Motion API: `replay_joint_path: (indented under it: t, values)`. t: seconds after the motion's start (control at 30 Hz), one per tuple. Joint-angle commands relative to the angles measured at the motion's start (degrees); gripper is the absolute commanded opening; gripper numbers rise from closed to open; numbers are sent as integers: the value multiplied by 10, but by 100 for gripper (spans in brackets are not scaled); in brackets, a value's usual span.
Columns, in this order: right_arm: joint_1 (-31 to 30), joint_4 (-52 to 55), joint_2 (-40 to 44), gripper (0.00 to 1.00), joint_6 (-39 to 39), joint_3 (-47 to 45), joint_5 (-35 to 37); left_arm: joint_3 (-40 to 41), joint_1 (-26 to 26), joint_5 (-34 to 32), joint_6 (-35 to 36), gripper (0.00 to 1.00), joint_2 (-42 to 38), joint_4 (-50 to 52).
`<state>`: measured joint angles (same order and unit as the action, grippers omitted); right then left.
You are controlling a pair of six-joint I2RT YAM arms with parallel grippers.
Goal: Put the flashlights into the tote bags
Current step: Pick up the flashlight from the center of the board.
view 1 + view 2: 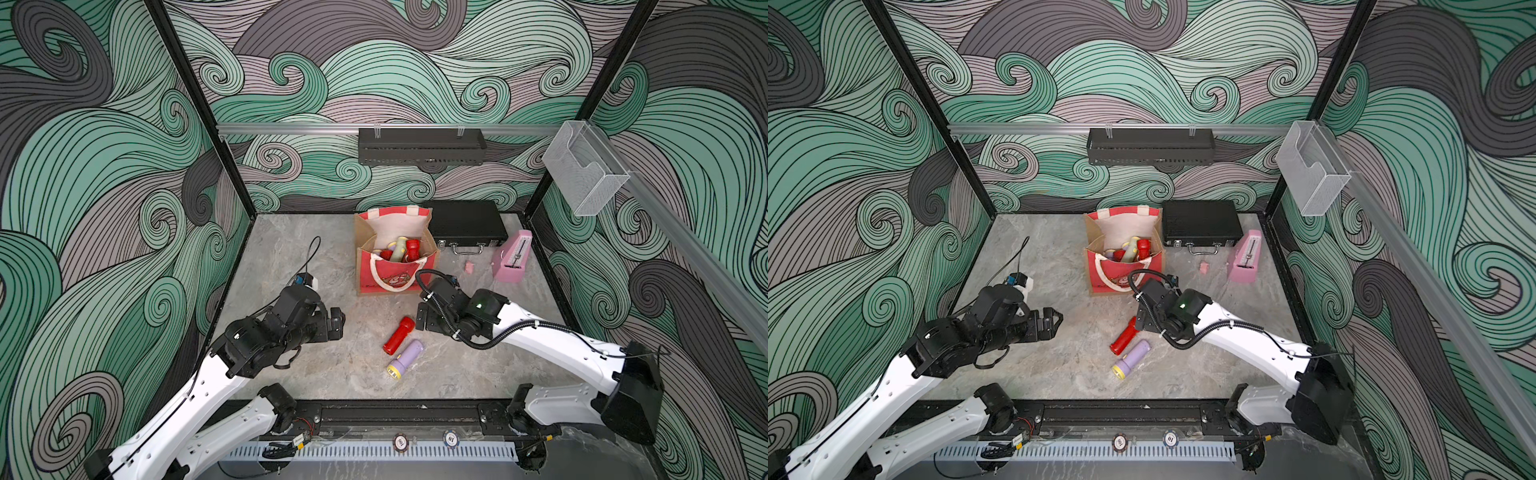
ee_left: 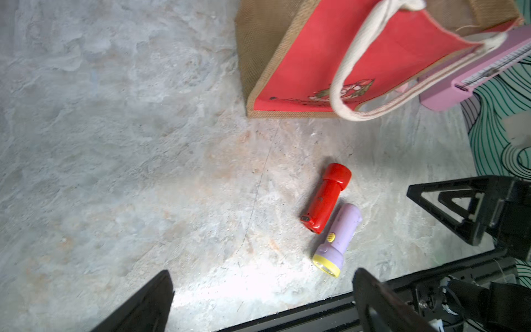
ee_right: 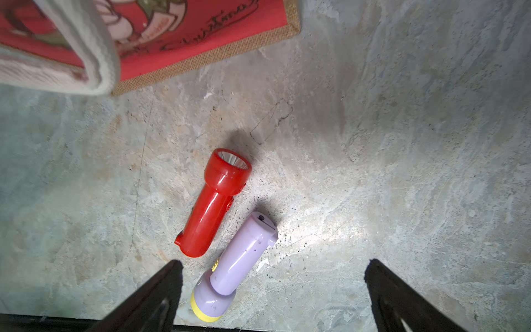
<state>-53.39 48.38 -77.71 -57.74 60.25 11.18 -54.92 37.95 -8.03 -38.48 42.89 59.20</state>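
Two flashlights lie side by side on the marble table in front of the tote bag: a red flashlight [image 1: 399, 335] [image 1: 1124, 336] [image 2: 326, 198] [image 3: 214, 204] and a lilac, yellow-rimmed flashlight [image 1: 405, 358] [image 1: 1131, 358] [image 2: 339, 238] [image 3: 235, 264]. The tote bag [image 1: 365, 270] [image 1: 1096, 268] [image 2: 316, 57] [image 3: 201, 28] stands upright and open, with several flashlights [image 1: 401, 249] [image 1: 1133, 249] inside. My right gripper [image 1: 422, 320] [image 1: 1140, 320] [image 3: 275, 263] hovers open just right of the pair, with the lilac one beside one finger. To their left, my left gripper [image 1: 338, 322] [image 1: 1054, 322] [image 2: 263, 276] is open and empty.
A black hard case [image 1: 467, 224] [image 1: 1200, 222] lies behind the bag on its right. A pink metronome [image 1: 512, 257] [image 1: 1246, 259] stands near the right wall, with a small pink scrap [image 1: 469, 267] beside it. A black rail [image 1: 399, 411] runs along the table's front edge.
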Motion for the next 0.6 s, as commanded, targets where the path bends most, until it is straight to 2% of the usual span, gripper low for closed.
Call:
replay_joint_path:
  t: [0.0,0.27,0.57]
  values:
    - [-31,24,-27,99,-33,22,25,15,-22,16,-5,99,-17,37]
    - [-69,29,-62,97,-47,36,20,38,-40,22,23,98,-51,40]
    - [-129,32,-70,93,-118,-8,-17,40,-41,31,31,98,-60,34]
